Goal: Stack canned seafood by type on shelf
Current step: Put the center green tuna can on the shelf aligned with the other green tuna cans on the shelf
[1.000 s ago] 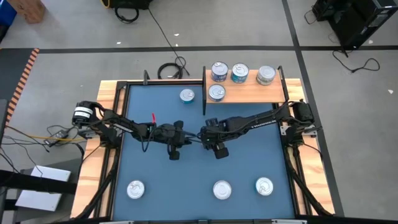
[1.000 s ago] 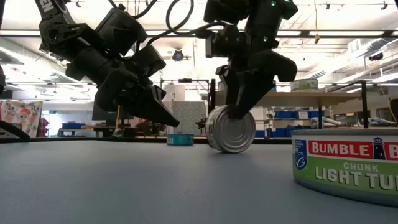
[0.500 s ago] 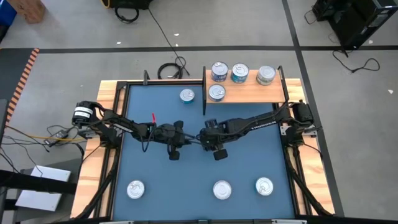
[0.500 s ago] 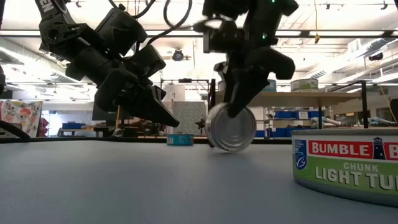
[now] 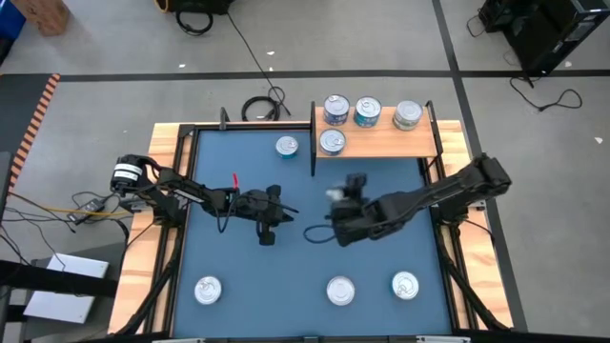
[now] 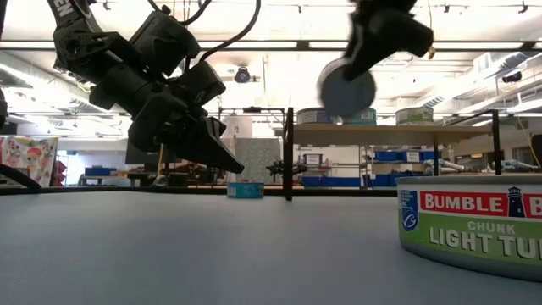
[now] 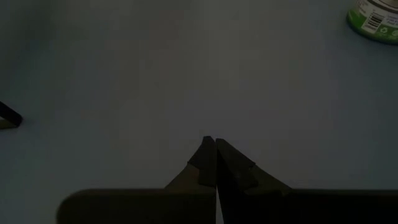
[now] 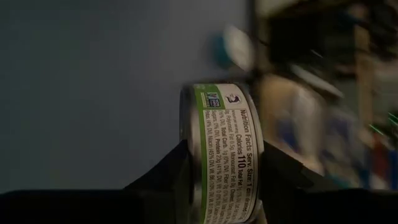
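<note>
Right gripper (image 8: 221, 177) is gripping a tin (image 8: 224, 155) between both fingers, green-edged nutrition label facing the wrist camera. In the low view that tin (image 6: 345, 87) is hanging on edge, clear of the mat, upper centre-right of frame. In the high view the right gripper (image 5: 341, 208) is sitting centre-right over the blue mat (image 5: 381, 257). Left gripper (image 5: 269, 221) is hovering centre-left, fingers pressed together, holding nothing. Four tins are standing on the shelf (image 5: 381, 145) at upper centre, one tin (image 5: 286, 146) just left of it, three along the mat's bottom edge. Room behind is showing shelving and ceiling lights.
</note>
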`<state>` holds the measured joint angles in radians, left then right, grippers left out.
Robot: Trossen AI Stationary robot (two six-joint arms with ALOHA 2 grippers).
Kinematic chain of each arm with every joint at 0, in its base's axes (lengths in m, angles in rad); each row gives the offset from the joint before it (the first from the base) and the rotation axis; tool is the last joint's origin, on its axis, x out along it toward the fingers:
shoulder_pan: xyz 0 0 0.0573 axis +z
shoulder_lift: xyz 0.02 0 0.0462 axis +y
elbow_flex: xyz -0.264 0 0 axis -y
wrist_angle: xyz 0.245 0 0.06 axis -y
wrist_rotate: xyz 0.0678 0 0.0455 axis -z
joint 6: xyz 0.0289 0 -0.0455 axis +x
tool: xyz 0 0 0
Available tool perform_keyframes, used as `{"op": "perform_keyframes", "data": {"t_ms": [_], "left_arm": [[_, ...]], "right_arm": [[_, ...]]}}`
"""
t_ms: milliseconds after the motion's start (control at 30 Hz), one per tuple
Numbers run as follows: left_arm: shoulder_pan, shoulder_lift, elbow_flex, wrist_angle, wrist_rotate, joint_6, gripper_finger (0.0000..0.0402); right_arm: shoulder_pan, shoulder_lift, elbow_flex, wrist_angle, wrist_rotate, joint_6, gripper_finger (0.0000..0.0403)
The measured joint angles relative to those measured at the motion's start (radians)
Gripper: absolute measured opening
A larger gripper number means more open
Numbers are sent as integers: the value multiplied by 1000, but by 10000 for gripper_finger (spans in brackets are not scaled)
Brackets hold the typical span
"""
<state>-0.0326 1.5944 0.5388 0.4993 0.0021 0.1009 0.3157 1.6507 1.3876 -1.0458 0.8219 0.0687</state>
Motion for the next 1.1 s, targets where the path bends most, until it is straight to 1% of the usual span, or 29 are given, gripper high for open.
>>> {"op": "perform_keyframes", "data": {"t_ms": [100, 200, 267, 333, 433, 567, 767, 1033, 1100], "left_arm": [[0, 0, 0, 5, 0, 0, 1], [0, 0, 0, 4, 0, 0, 1], [0, 0, 0, 5, 0, 0, 1], [0, 0, 0, 4, 0, 0, 1], [0, 0, 0, 2, 0, 0, 1], [0, 0, 1, -4, -1, 0, 1], [0, 0, 1, -10, -1, 0, 1], [0, 0, 1, -4, -2, 0, 1], [0, 0, 1, 5, -2, 0, 1]], "right_arm": [[9, -37, 0, -180, 121, 160, 142], [5, -61, 0, -370, 205, 333, 142], [-1, -73, 0, -477, 239, 428, 142], [-8, -83, -1, -525, 248, 476, 142], [-18, -113, -30, -504, 260, 425, 142], [-48, -135, -68, -521, 269, 445, 142], [-77, -195, -170, -523, 269, 398, 142], [-110, -303, -291, -525, 269, 399, 142], [-128, -323, -318, -526, 292, 372, 142]]}}
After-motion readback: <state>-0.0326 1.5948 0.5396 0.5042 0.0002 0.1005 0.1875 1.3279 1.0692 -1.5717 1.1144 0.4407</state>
